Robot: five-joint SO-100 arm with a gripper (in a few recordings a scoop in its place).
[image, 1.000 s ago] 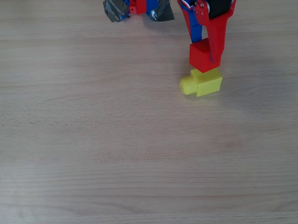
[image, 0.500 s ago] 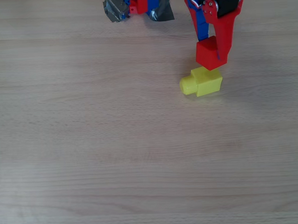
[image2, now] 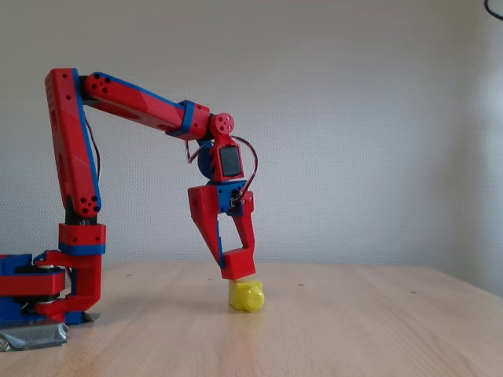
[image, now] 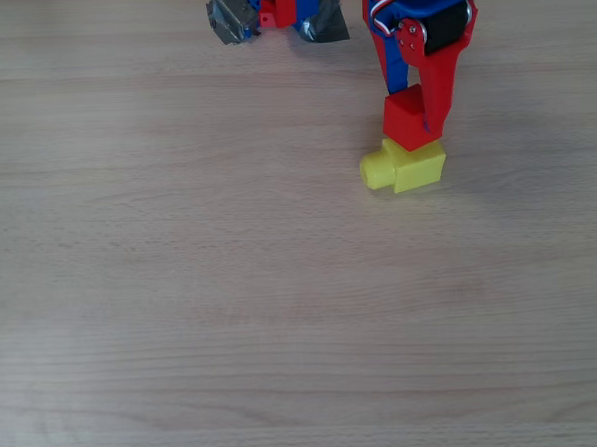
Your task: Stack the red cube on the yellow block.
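Plain light wood table [image: 233, 317] with a blank pale wall [image2: 354, 118] behind it, nothing fancy. In the overhead view the yellow block [image: 408, 165] sits up around 2 o'clock from the middle of the table, with its round stud poking out toward 9 o'clock. In the fixed view the same yellow block [image2: 246, 296] is resting on the table a bit left of centre, stud facing roughly toward the camera. The red cube [image: 407, 119] is right at the block's 12 o'clock edge from overhead, overlapping it a little, and the fingers are pinching it from both sides, so the gripper [image: 414, 119] is clamped on the cube. From the side, the red cube [image2: 238, 266] is sitting right on top of the yellow block, or so close I can't see a gap, with the gripper [image2: 236, 265] coming down on it from about 11 o'clock, tilted rather than straight down. The cube looks a touch off-centre toward the left of the block in that view. The arm [image2: 134, 102] reaches over from its base [image2: 39, 290] at the left edge of the table, and the base is held down with grey tape [image2: 31, 336], which also shows at the top of the overhead view around 12 o'clock.
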